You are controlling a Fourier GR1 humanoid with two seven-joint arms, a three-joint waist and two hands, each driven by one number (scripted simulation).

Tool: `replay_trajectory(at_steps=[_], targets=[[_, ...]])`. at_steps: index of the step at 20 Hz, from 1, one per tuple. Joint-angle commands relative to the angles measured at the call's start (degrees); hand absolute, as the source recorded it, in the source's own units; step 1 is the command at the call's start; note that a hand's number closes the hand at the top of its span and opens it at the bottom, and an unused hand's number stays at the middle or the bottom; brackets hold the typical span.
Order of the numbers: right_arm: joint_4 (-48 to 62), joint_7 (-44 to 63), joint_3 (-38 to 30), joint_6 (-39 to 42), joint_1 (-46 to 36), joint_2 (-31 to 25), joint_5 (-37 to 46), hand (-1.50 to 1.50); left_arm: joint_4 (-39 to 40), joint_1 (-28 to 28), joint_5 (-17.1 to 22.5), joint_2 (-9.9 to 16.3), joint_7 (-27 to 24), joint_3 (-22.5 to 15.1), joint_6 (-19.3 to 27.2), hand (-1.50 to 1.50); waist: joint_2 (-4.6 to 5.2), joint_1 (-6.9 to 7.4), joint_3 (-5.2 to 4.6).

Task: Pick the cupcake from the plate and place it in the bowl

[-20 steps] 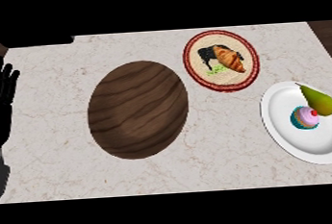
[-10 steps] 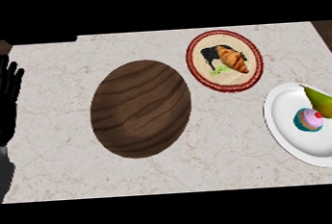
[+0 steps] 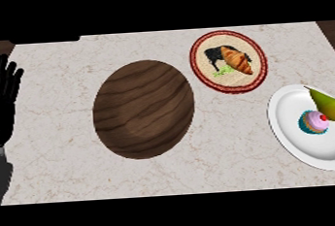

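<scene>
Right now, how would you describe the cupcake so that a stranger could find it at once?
Look at the white plate at the counter's right edge, right of the big wooden bowl. Two things lie on it, touching: a green pear and, just below and left of it, the cupcake. The cupcake is the small round one with pink icing, a red dot on top and a blue wrapper.

Kitchen setting: pale marbled stone counter [image 3: 66, 165]; wooden bowl [image 3: 144, 109] at centre; white plate [image 3: 294, 136] at right bearing food; red-rimmed decorative plate [image 3: 198, 64] at top right with a croissant [image 3: 237, 60].
</scene>
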Motion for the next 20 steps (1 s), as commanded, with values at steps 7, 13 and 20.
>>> replay_trajectory(at_steps=[7, 13, 20], targets=[[10.3, -1.2, 10.4, -1.0, -9.6, 8.7, 10.3, -1.5, 3.5, -3.1, -3.8, -3.6, -1.5, -0.4, 0.5, 0.0, 0.1, 0.04, -0.02], [18.1, -5.3, 10.3, -2.8, -13.5, 11.8, 14.2, -1.5, -2.2, 1.1, -4.2, -4.5, -0.1, 0.4, -0.4, 0.0, -0.06, 0.01, -0.01], [28.5, -11.0, 13.1, -3.8, -22.3, 14.8, 17.6, -1.5, -1.2, -2.0, -3.7, -2.6, 3.5, 2.6, -2.1, 0.0, 0.0, 0.18, 0.0]])
